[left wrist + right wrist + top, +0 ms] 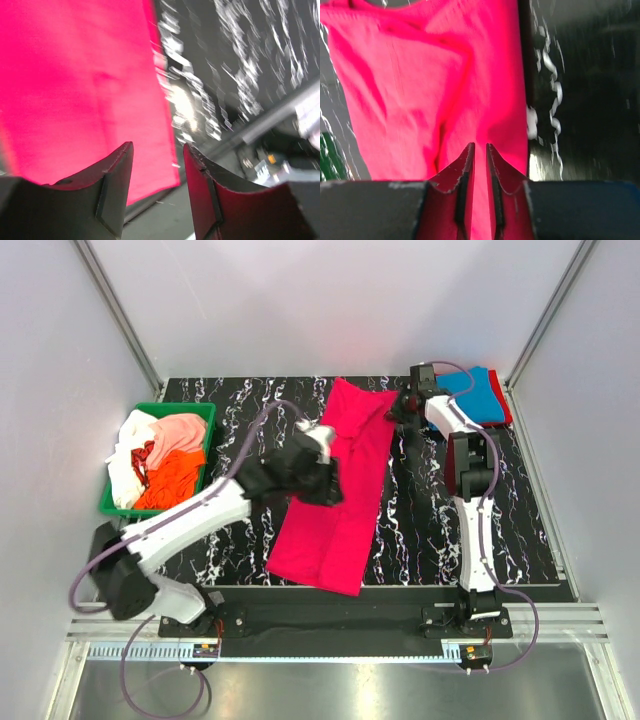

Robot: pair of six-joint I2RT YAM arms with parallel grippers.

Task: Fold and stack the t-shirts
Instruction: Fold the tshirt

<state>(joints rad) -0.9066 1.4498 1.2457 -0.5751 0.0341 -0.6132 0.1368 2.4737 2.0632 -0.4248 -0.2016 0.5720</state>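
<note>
A bright pink t-shirt (345, 490), folded lengthwise into a long strip, lies slanted across the middle of a black marbled table (430, 530). The left gripper (157, 167) hangs over the strip's left edge about halfway along it. Its jaws stand moderately apart with nothing between them. In the left wrist view the pink cloth spreads out ahead and to the left of the jaws, and the shirt's straight side edge runs down toward the gap between them, with bare table to the right. The right gripper (480, 155) is at the far end of the strip, near its right corner. Its jaws are almost closed, leaving only a thin slit that shows pink, and whether any cloth is caught there cannot be told. Ahead of these jaws the rumpled pink cloth fills the view, with its straight edge and dark table off to their right. Beyond the right gripper, in the far right corner, a blue t-shirt (478, 392) lies folded on a red one (506, 412). Well to the left of the left gripper, a green bin (180, 407) holds a heap of orange (170, 480), peach (182, 430) and white (124, 468) shirts.
</note>
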